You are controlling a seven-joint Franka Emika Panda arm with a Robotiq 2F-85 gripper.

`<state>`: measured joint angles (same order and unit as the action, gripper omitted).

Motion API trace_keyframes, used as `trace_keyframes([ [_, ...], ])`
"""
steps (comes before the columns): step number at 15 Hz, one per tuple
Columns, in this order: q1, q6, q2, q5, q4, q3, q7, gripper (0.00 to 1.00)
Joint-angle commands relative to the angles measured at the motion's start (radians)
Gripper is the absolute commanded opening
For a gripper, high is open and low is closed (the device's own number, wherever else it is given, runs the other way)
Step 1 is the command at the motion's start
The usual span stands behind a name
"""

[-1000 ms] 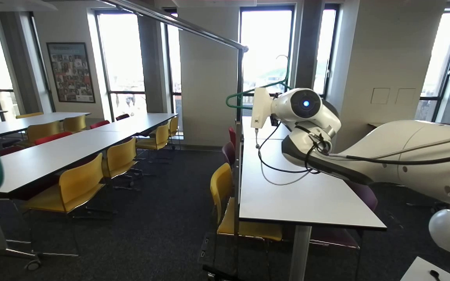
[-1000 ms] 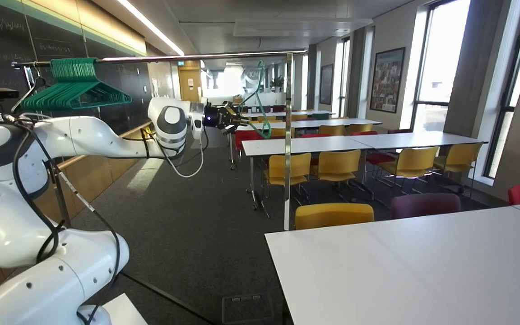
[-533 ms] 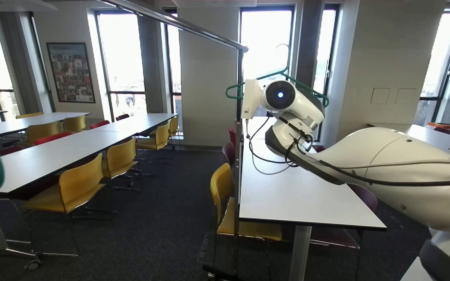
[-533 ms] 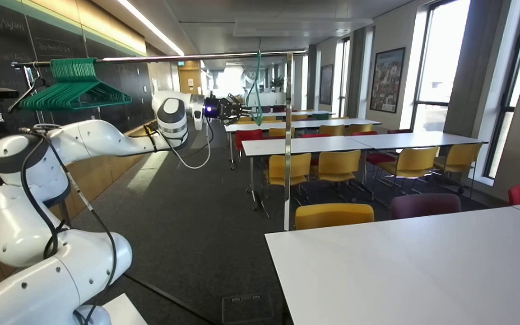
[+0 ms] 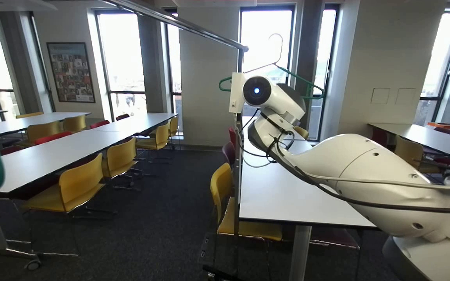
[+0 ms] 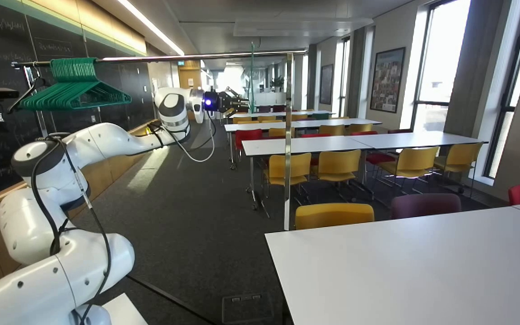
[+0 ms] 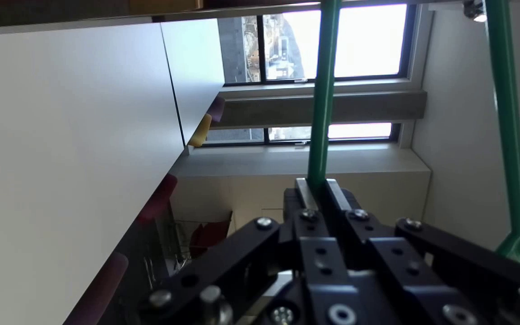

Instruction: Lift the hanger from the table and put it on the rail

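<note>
2 changes over the last 0.5 s show in an exterior view: the hanger [image 6: 252,81] has risen in the air, its hook [image 6: 253,46] going from about level with the rail [image 6: 219,56] to poking above it, and it has turned edge-on, its neck crossing the rail's line, whether in front or behind I cannot tell. I take that as height won for hooking over, with the hanging itself not yet done. Only here can a whole bunch of green hangers [image 6: 74,70] be seen on the rail, well apart from the carried 1.

In an exterior view the arm [image 5: 338,160] hides the grasp, but the hook stands beside the rail's end with a gap between; it has also come nearer that end, as the task needs.

In the wrist view, the gripper [image 7: 318,187] is clamped around 1 bar [image 7: 324,90] of the hanger. A 2nd bar runs alongside; the hook's curve does not show, so alignment with the rail cannot be told.
</note>
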<state>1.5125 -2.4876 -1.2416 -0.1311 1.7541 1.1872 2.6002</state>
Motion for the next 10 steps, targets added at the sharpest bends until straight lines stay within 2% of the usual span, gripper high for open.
trace_keyframes([
  [1,0.091,0.064,0.018,-0.005,-0.146,-0.002,0.000,0.02],
  [7,0.191,0.138,0.050,0.007,-0.324,0.009,-0.002,0.02],
  [10,0.229,0.230,0.082,0.020,-0.416,0.025,-0.079,0.02],
])
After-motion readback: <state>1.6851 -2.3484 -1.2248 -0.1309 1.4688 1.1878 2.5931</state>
